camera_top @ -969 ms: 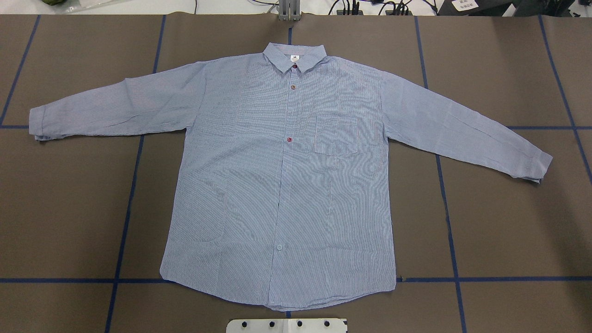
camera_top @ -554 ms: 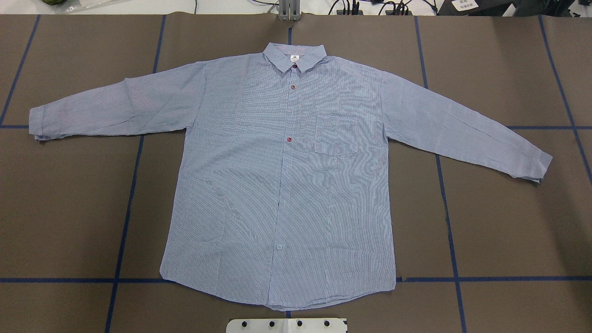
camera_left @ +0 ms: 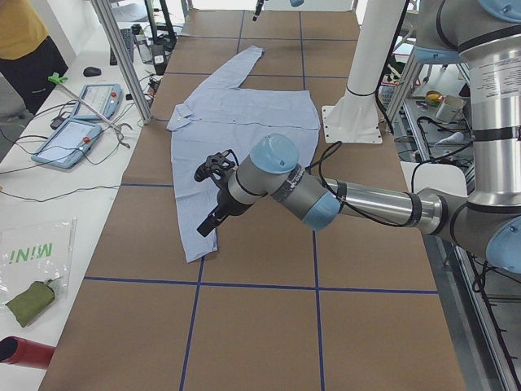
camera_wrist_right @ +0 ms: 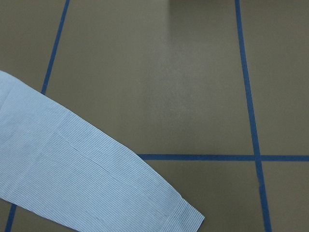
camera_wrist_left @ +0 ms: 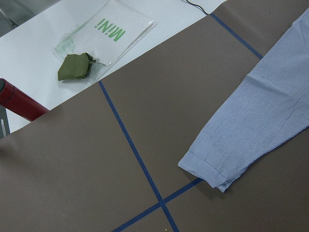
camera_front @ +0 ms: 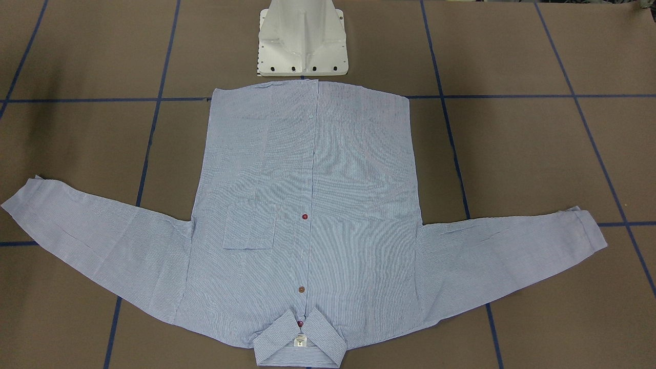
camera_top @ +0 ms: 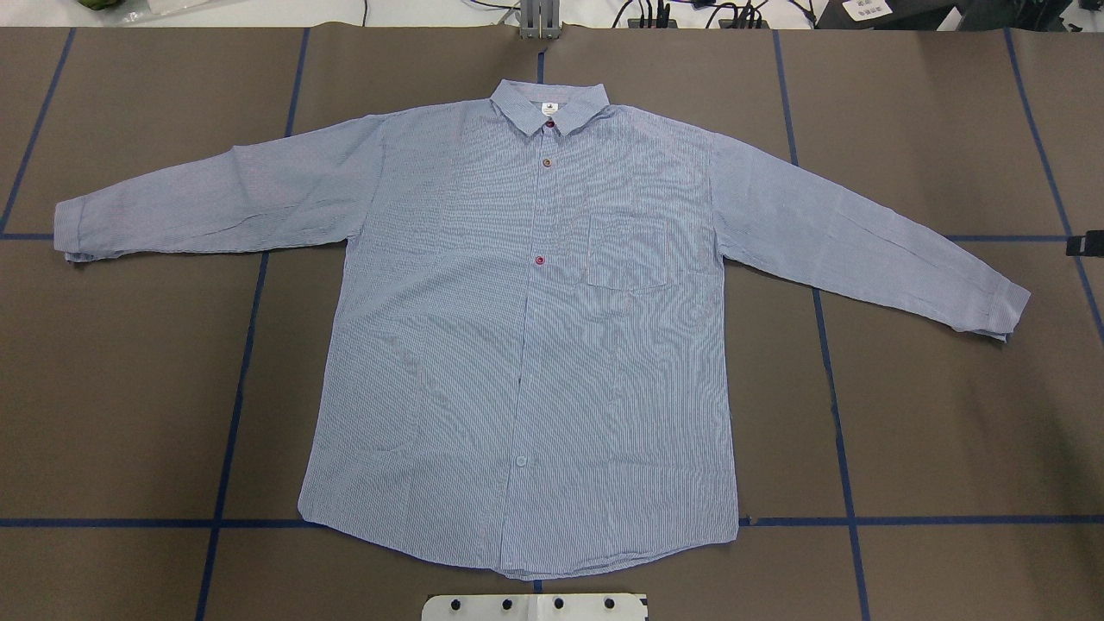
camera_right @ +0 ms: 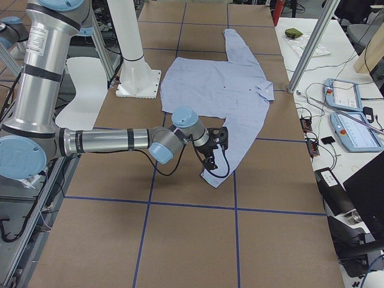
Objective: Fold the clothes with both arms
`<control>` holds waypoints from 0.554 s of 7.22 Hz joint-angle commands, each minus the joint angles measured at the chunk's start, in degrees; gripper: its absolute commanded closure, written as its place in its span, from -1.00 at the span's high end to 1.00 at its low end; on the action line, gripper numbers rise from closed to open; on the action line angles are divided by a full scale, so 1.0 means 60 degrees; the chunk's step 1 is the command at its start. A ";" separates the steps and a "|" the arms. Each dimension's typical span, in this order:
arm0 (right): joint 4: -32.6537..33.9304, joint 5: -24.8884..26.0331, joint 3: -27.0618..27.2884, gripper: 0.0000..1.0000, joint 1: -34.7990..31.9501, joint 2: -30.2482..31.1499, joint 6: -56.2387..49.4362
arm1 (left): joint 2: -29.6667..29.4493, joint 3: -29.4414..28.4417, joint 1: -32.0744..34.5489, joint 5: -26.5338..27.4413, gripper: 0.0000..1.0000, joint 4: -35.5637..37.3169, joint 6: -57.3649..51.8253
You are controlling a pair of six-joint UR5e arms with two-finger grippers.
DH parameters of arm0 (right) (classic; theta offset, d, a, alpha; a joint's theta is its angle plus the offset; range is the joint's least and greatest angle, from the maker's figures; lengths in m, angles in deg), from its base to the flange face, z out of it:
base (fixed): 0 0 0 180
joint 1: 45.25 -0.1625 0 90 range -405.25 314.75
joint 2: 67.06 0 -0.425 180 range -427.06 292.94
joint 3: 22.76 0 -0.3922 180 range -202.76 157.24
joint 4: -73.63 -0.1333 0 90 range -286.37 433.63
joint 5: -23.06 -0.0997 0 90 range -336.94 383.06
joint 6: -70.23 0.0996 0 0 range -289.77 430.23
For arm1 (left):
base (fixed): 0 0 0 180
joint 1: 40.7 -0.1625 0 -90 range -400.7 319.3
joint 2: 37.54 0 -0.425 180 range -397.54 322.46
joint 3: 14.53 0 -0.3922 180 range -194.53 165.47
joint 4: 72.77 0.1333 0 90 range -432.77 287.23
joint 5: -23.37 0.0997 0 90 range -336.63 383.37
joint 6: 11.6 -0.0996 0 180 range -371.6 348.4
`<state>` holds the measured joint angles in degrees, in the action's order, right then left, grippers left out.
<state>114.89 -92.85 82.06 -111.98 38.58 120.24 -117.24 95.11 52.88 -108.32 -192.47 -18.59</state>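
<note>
Left end effector (camera_left: 208, 222) and right end effector (camera_right: 210, 157), both wide open, might catch only one cuff layer of the light-blue striped shirt (camera_top: 517, 345).

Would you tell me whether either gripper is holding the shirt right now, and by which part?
Nothing is held, it seems: the shirt lies flat, both cuffs free on the table. The left gripper and right gripper hang near them.

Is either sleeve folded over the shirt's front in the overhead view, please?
No, the shirt lies open, one sleeve and the other sleeve spread flat on the table at its sides.
</note>
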 commanded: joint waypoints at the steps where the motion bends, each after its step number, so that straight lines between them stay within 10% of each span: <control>1: -0.2804 0.1529 -0.1640 0.97 0.1435 0.0163 0.1767 | 0.0012 -0.0006 0.0005 -0.0272 1.00 -0.0001 -0.0020; 4: -0.3536 0.4104 -0.2294 0.91 0.3424 0.0177 0.3321 | 0.0012 -0.0021 0.0005 -0.0332 1.00 -0.0001 -0.0035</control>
<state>94.65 -74.89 69.49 -96.93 39.56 136.17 -117.17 95.00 52.91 -110.22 -192.48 -18.79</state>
